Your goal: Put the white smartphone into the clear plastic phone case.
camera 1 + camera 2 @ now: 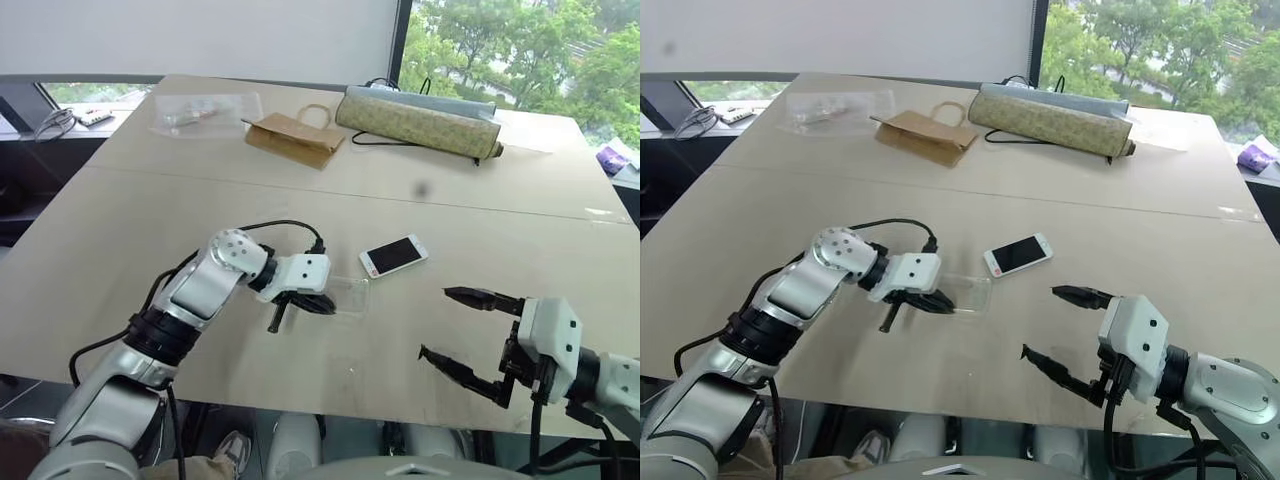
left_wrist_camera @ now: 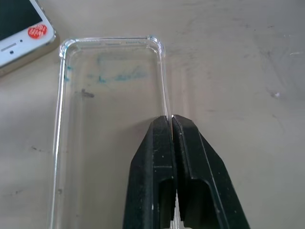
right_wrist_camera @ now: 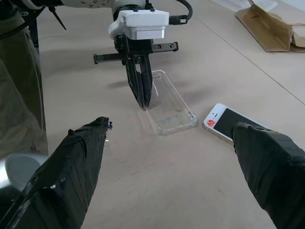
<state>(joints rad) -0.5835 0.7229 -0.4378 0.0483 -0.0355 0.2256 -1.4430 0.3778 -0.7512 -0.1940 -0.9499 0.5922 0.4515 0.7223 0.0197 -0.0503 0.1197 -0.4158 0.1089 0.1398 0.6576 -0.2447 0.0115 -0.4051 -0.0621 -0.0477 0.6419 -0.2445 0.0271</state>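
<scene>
Nearest the camera, at the lower right of the head view, the right gripper [image 1: 457, 333] hangs above the tabletop with its two black fingers spread wide and nothing between them; its arm gets cut off by the frame's corner. A bit further in, lower centre-left, the left gripper [image 1: 318, 303] has its fingers pressed together, pinching one long side wall of the clear plastic phone case [image 1: 348, 296]. The case lies flat on the table [image 1: 120, 250], open side up, and it's honestly hard to pick out from the head camera, basically just a glossy outline; the left wrist view shows it way better, though its near end runs out of that frame, and there are faint bluish smudges under it. Just beside the case's far corner, apart from it by a small gap, sits the white smartphone [image 1: 393, 255], screen up, angled, in the middle of the frame. Plenty of bare tabletop all around both. Up top, well apart, there's a brown paper bag [image 1: 296, 135], a long rolled mat [image 1: 418, 123] and a crinkled clear bag [image 1: 205, 113] whose contents are too small to tell.
</scene>
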